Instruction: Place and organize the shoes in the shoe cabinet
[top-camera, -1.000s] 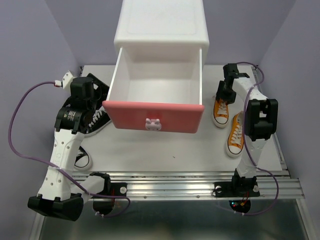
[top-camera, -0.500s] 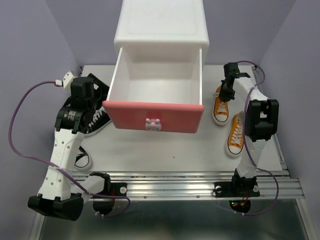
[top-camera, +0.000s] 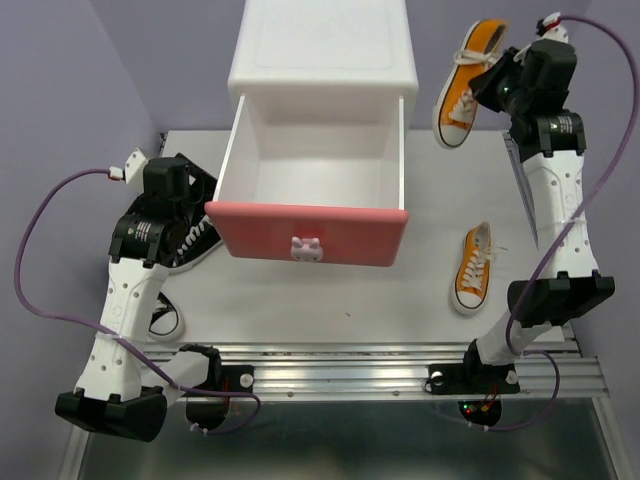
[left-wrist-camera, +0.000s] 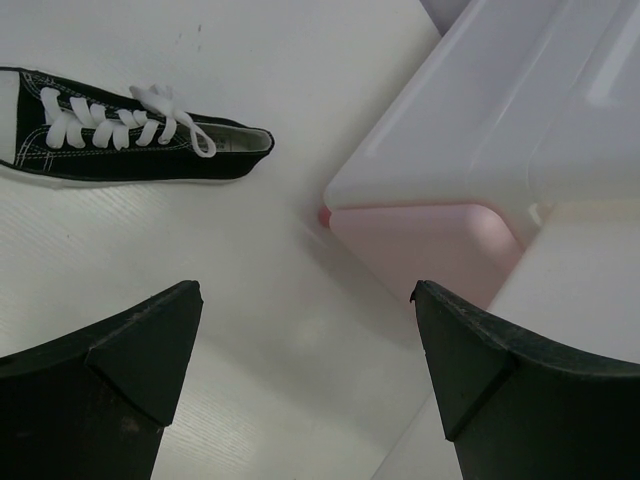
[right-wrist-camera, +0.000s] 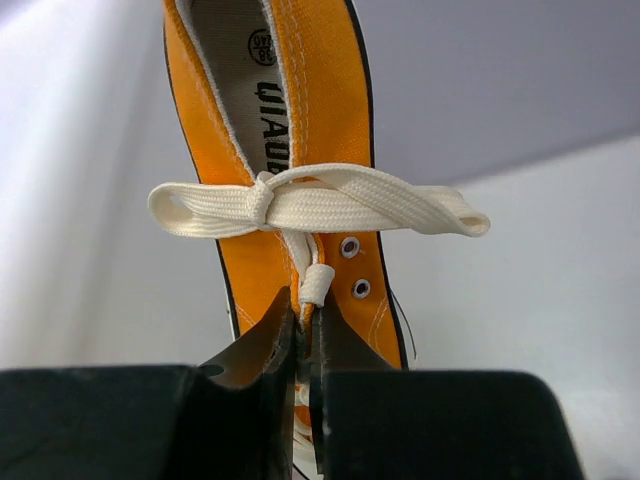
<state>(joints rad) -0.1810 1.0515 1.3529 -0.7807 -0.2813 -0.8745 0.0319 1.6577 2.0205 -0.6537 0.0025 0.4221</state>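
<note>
The white shoe cabinet (top-camera: 322, 45) stands at the back, its upper drawer (top-camera: 308, 234) pulled out, pink-fronted and empty inside. My right gripper (top-camera: 494, 86) is raised beside the cabinet's right side, shut on the laces and tongue of an orange shoe (top-camera: 463, 84) that hangs from it. In the right wrist view the shut gripper (right-wrist-camera: 308, 312) pinches this shoe (right-wrist-camera: 300, 110) just under its bow. The other orange shoe (top-camera: 473, 266) lies on the table at the right. My left gripper (left-wrist-camera: 305, 290) is open over bare table near a black shoe (left-wrist-camera: 130, 145) and the cabinet's lower corner (left-wrist-camera: 430, 240).
In the top view one black shoe (top-camera: 196, 241) lies partly under my left arm (top-camera: 150, 230), and another (top-camera: 166, 319) peeks out near the table's front left. The open drawer overhangs the middle of the table. A metal rail (top-camera: 400, 372) runs along the near edge.
My right gripper shut on the farther orange shoe and lifted it off the table, up and back beside the cabinet. The left arm has not moved.
</note>
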